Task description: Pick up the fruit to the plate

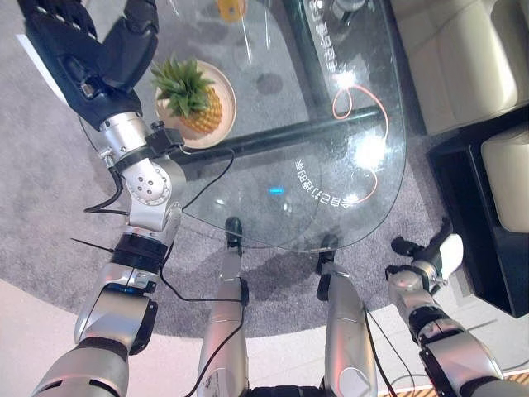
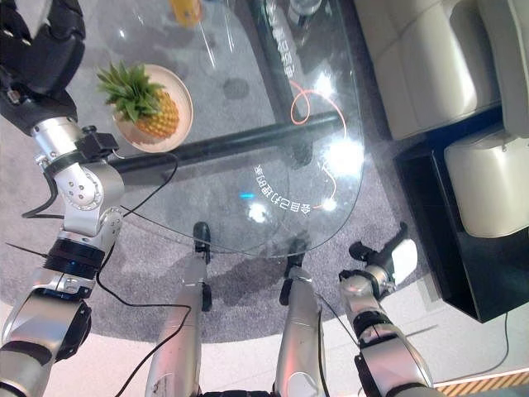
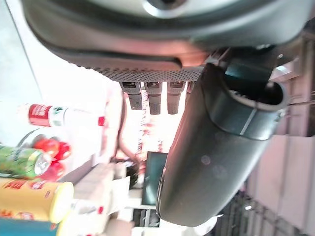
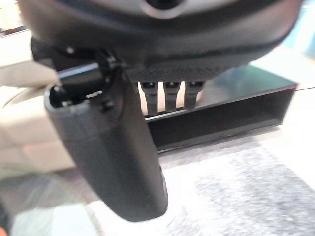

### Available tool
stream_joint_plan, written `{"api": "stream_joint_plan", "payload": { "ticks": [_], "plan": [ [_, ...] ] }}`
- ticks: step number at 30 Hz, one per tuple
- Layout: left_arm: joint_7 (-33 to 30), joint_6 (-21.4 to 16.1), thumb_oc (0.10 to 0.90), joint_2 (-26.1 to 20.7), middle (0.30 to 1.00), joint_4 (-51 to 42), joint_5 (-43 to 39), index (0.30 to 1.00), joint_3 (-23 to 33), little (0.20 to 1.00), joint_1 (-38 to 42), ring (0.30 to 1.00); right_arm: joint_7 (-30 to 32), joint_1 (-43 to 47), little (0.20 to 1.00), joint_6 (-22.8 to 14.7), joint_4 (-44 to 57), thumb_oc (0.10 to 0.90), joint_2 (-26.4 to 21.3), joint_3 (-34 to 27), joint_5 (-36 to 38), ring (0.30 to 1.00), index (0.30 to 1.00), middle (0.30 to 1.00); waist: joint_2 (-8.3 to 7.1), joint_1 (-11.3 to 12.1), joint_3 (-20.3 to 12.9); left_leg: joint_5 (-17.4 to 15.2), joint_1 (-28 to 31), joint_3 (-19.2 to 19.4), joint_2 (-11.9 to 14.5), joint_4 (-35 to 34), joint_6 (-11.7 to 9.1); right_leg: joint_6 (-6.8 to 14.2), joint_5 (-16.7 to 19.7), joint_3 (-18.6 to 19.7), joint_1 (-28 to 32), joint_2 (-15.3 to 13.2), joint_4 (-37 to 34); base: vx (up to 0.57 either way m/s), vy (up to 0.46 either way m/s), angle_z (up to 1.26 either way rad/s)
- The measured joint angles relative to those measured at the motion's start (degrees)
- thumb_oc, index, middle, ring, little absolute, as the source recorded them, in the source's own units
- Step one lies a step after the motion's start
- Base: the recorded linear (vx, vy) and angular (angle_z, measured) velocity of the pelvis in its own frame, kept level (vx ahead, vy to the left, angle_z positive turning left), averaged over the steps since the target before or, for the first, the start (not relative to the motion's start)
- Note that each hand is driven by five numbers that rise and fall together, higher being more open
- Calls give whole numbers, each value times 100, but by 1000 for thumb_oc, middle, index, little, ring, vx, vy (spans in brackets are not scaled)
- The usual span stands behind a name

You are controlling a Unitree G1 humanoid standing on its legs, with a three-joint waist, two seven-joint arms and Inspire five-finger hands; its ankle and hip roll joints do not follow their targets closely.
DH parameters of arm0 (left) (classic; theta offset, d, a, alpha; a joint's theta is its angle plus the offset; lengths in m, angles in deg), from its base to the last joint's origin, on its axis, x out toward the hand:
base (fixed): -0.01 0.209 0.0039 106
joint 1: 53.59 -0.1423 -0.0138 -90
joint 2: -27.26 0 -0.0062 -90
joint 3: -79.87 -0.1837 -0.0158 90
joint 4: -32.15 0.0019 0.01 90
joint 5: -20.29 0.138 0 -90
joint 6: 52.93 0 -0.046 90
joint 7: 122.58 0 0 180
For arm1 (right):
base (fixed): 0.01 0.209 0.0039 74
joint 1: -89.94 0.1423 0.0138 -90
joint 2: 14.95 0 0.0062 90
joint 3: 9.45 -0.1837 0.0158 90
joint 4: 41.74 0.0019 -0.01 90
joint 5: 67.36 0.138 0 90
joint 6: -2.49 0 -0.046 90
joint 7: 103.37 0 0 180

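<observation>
**Fingers loose, pineapple on plate**

Fingers [image 3: 147,96] of the left hand [image 1: 91,58] hang relaxed and hold nothing, raised beside the plate [image 1: 225,89]. Right hand [image 1: 426,256] hovers low by the glass counter [image 1: 331,149] edge, its fingers likewise slack and empty. Pineapple [image 1: 192,98] lies on the plate, on the counter's left part.

Yellow pineapple [image 1: 197,107], green crown, beige plate [image 1: 221,87]

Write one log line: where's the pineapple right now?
yellow pineapple with green leaves: lying on round beige plate | left robot hand: beside plate, holding nothing | right robot hand: off table
</observation>
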Motion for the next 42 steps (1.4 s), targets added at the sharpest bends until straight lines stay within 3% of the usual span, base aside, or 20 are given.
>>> {"api": "stream_joint_plan", "payload": {
  "ticks": [5, 8, 12, 15, 17, 20, 24, 29, 33, 42],
  "plan": [
    [1073, 766, 800, -58, 900, 834, -371, 900, 157, 900, -1270, 900, -315, -977, 900, -17, 19, 800, -54, -373, -70, 900, 900, 900, 206, -7, -98, -114, 1444, 57, 22, -457, 54, 159, 255, -188, 1821, 65, -1215, 158, -49, 0],
    [1643, 1282, 800, 54, 900, 1663, -411, 900, 276, 900, -2228, 900, -936, -1519, 900, 107, -120, 800, -55, -584, -45, 900, 900, 900, 352, 29, -455, -220, 1903, 97, 13, -663, 68, 173, 572, -240, 2577, 88, -2058, 211, -13, -2],
    [2167, 1906, 800, 379, 900, 2755, -186, 900, 511, 900, -3100, 900, -2285, -1811, 900, 750, -680, 800, -7, -633, -45, 900, 900, 900, 333, 41, -921, -370, 2365, 111, -38, -667, 32, 166, 725, -395, 3325, 99, -2589, 278, -6, 5],
    [2653, 2420, 800, 549, 900, 3509, 449, 900, 498, 900, -3829, 900, -3012, -2094, 900, 1153, -973, 800, 108, -634, -64, 900, 900, 900, 226, 47, -1621, -541, 2681, 148, -19, -670, -15, 152, 562, -398, 3625, 112, -2589, 237, 23, -4],
    [2909, 2663, 800, 632, 900, 3950, 769, 900, 488, 900, -4113, 900, -3267, -2301, 900, 1280, -998, 800, 202, -632, -184, 900, 900, 900, 130, 35, -2075, -615, 2773, 182, 14, -710, -40, 121, 483, -389, 3694, 135, -2591, 132, 48, -6],
    [3201, 2970, 800, 678, 900, 4359, 1149, 900, 475, 900, -4312, 900, -3535, -2517, 900, 1301, -996, 800, 261, -621, -551, 900, 900, 900, 25, 6, -2481, -657, 2797, 203, 48, -710, -33, 84, 452, -383, 3696, 161, -2592, 74, 32, -4],
    [3458, 3116, 800, 773, 900, 4821, 1277, 900, 475, 900, -4391, 900, -3682, -2754, 900, 1289, -999, 800, 319, -613, -920, 900, 900, 900, -64, 10, -2729, -707, 2882, 250, 80, -712, -55, 66, 393, -377, 3758, 174, -2623, 39, 40, -2],
    [3834, 3446, 800, 1013, 900, 4947, 1285, 900, 450, 900, -4409, 900, -3781, -2887, 900, 1288, -1156, 800, 391, -593, -1022, 900, 900, 900, 61, 3, -2832, -707, 2874, 270, 104, -713, -56, 69, 392, -361, 3753, 183, -2624, 27, 28, -1],
    [3944, 3720, 800, 1196, 900, 5046, 1378, 900, 322, 900, -4449, 900, -3779, -2907, 900, 1290, -1109, 800, 398, -484, -1128, 900, 900, 900, 163, -136, -2890, -689, 2909, 275, 100, -711, -30, 45, 406, -358, 3767, 202, -2624, 10, 6, -1],
    [4054, 4060, 800, 1293, 900, 5039, 1410, 900, 257, 900, -4462, 900, -3803, -2912, 900, 1317, -985, 800, 398, -350, -1180, 900, 900, 900, 209, -173, -2881, -721, 2970, 308, 124, -710, -52, 60, 392, -334, 3804, 221, -2624, -1, 6, -2]
  ]
}}
